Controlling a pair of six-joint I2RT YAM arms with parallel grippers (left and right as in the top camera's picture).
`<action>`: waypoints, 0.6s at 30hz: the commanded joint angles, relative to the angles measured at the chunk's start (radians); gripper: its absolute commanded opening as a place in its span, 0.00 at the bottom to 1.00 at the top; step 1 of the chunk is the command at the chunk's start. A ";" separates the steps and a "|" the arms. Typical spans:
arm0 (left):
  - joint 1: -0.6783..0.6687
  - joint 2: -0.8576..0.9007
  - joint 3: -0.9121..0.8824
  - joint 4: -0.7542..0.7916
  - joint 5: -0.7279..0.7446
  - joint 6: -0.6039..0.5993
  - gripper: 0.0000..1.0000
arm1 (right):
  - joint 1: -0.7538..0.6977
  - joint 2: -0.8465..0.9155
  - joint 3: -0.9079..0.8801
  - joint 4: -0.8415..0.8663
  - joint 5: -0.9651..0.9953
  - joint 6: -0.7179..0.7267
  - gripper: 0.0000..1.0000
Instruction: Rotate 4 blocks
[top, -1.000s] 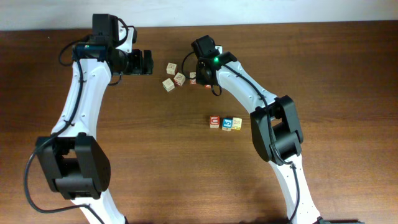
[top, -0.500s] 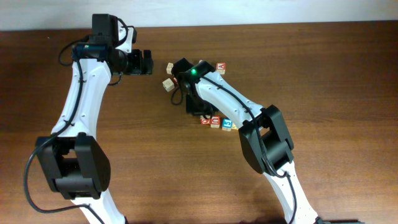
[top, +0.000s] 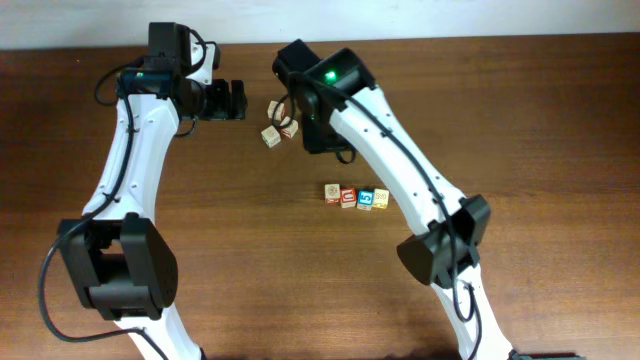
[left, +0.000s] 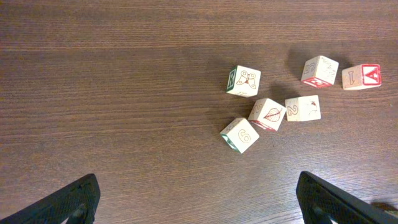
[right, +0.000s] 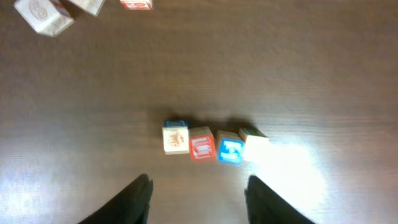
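Four blocks lie in a short row mid-table: a pale one with a blue side, a red-framed one, a blue one and a pale yellow one. My right gripper hovers above and short of the row, open, with nothing between its fingers. In the overhead view it hangs under my right arm. Far from the row, at the back left, my left gripper stands open and empty.
Loose pale cubes lie at the back between the arms. The left wrist view shows several: a green-edged one, a leaf one, another, and a red-framed cube. My right arm covers part of this cluster from above.
The row has grown from three blocks to four, with the new one at its left end. My right gripper came down to the row, opened and pulled back up. The left arm stayed still.
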 joint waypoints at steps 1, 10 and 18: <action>0.002 0.006 0.004 0.001 -0.007 -0.006 0.99 | 0.019 -0.114 0.030 -0.010 0.016 -0.061 0.47; 0.002 0.006 0.004 0.001 -0.007 -0.006 0.99 | -0.045 -0.598 -0.879 0.369 -0.085 -0.005 0.40; 0.002 0.006 0.004 0.001 -0.007 -0.006 0.99 | -0.005 -0.523 -1.417 1.052 -0.183 0.210 0.11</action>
